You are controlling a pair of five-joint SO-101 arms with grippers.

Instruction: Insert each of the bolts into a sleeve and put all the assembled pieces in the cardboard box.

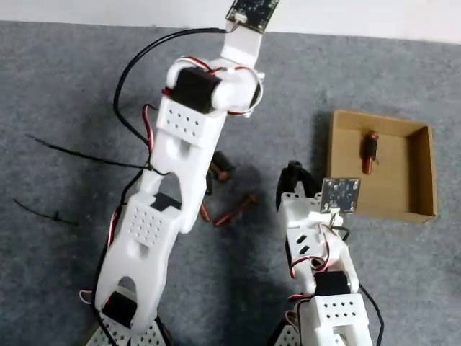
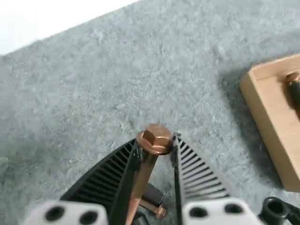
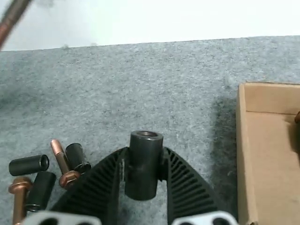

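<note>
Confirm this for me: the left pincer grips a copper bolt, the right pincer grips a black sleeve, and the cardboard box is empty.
Not quite: the cardboard box is not empty. The high view shows one assembled piece lying inside it. The rest holds: the left pincer grips a copper bolt and the right pincer grips a black sleeve.

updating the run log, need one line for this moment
left gripper: shut on bolt | right gripper: shut on sleeve | box: one piece inside
</note>
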